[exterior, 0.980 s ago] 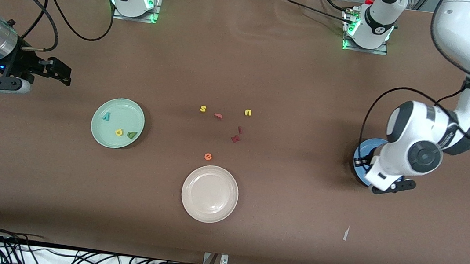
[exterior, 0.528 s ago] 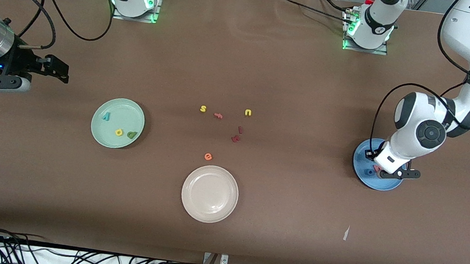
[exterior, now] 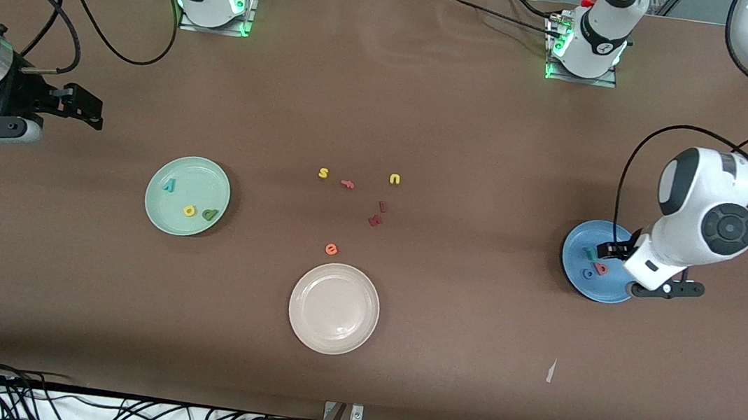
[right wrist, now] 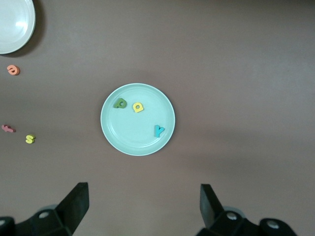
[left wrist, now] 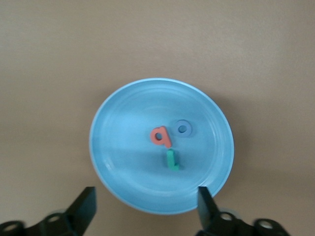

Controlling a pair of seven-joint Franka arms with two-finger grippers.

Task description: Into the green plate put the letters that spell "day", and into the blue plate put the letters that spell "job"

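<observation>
Looked finished, judging by both plates. Round pale mint-green plastic plate [exterior: 187,196] sat toward the right arm's end of the table and held yellow foam a [exterior: 189,210], olive-green foam d [exterior: 209,214] and teal foam y [exterior: 170,185]. Round bright blue plastic plate [exterior: 594,270] sat toward the left arm's end and held salmon-red foam b [left wrist: 160,136], blue foam ring o [left wrist: 183,128] and teal hook-shaped foam j [left wrist: 172,160], all three close together. Left gripper [left wrist: 145,209] hovered over blue plate's edge, jaws wide apart, grasping nothing. Right gripper [right wrist: 142,204] waited above table near green plate, jaws apart, empty. Nothing left to sort. Cream-white plate [exterior: 334,308] and stray letters mid-table untouched.
</observation>
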